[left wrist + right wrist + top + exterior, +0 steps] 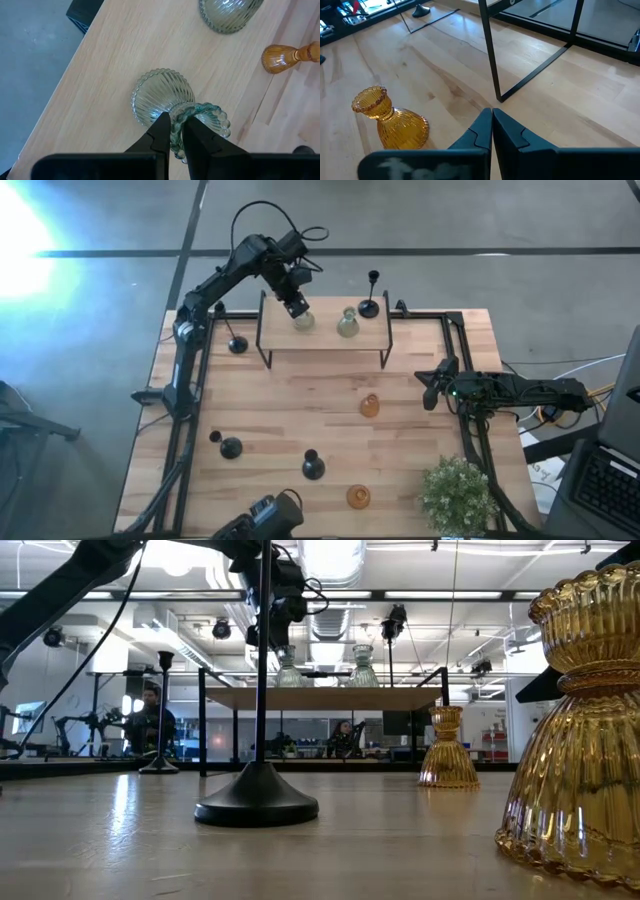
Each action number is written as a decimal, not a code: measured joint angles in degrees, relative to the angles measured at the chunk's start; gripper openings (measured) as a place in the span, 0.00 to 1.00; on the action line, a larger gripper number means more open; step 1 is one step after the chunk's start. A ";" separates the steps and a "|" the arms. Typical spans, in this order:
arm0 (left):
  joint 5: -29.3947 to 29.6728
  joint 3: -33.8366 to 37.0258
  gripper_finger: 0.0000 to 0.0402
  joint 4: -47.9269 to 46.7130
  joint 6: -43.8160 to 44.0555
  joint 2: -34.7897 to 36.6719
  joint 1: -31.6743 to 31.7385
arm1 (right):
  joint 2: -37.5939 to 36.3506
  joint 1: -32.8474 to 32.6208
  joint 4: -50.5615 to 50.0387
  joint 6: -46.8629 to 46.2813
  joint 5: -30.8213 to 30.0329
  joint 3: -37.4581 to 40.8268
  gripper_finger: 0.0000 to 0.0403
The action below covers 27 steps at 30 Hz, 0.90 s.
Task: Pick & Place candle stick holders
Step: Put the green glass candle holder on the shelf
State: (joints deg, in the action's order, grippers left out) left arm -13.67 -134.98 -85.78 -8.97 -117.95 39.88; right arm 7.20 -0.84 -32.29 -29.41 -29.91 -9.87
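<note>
A pale-green glass holder [304, 321] stands on the raised wooden shelf [325, 338] at the table's far side. My left gripper [296, 308] is shut on it from above. A second pale-green holder [347, 325] and a black holder [369, 305] stand on the shelf by their bases. Black holders stand on the table left of the shelf [236, 343] and near the front [229, 446] [313, 467]. Amber holders stand mid-table [370, 406] and at the front [358, 497]. My right gripper [432, 390] is shut and empty at the table's right. My left gripper [176, 120] pinches the pale-green holder's scalloped top rim [200, 107], one finger [161, 132] outside the cup and one [196, 140] inside. The fingers come from above, pointing down. The holder is upright with its ribbed base [160, 97] on the shelf top.
The shelf stands on thin black legs [490, 50]. A green potted plant [458, 490] sits at the front right corner. Black frame rails [190, 380] run along the table's left and right sides. People show in the room beyond the table in the low view [150, 720].
</note>
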 joint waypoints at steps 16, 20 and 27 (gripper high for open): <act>-0.18 0.02 0.15 0.25 -1.95 -0.02 -0.02 | 0.00 0.00 0.00 0.00 -0.02 0.00 0.02; -0.14 0.02 0.18 0.25 -2.01 -0.02 -0.02 | 0.00 -0.02 0.00 0.00 -0.02 0.00 0.02; 1.33 0.02 0.22 2.56 -2.01 -0.02 -0.02 | 0.00 -0.01 -0.01 0.00 -0.02 0.00 0.02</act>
State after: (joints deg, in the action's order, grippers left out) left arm -12.34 -134.96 -83.22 -10.98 -117.97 39.86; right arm 7.20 -0.86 -32.30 -29.41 -29.93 -9.87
